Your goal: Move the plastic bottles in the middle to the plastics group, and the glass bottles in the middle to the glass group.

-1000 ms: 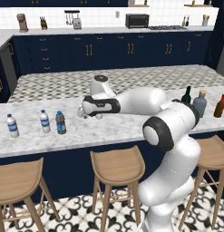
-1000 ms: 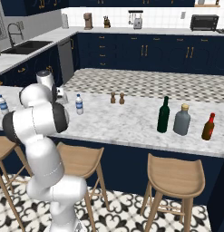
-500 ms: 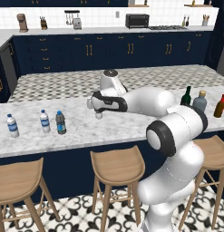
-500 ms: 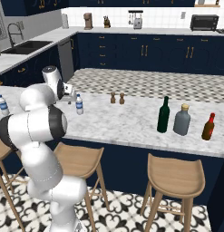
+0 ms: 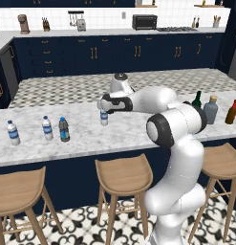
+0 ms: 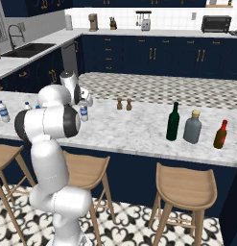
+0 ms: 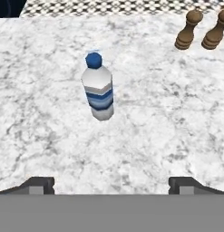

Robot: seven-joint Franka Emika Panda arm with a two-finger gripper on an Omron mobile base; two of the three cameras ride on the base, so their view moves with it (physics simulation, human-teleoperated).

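Clear water bottle, blue cap, blue-and-white label: upright on the marble counter, alone in the middle stretch. In the hand view it stands ahead of the claw and left of centre between the two finger tips, nothing touching it. Left base view puts the same bottle just beside the claw, slightly nearer the stools.

Claw: jaws spread wide, nothing between them. It hovers above and behind the bottle, looking down at it.

Outward, toward the sink end: dark smoky-grey bottle stands just beside one clear labelled bottle, with a second clear labelled bottle further along. So the grey one appears already set with the plastics group; the clear one by the claw looks like the plastic item left to move.

Other way along the counter: two brown pepper mills near the middle, then the green wine bottle, touching or nearly touching the squat grey-blue bottle, and the amber-red bottle near that. Judged placed with the glass group.

Step in hand, by my reading: approach for the grasp on the clear bottle.

Next move calls for shifting the claw sideways to centre the bottle between the fingers, then advancing and lowering to the body below the cap. The bottle is light and narrow, so a knock from one finger could tip it.
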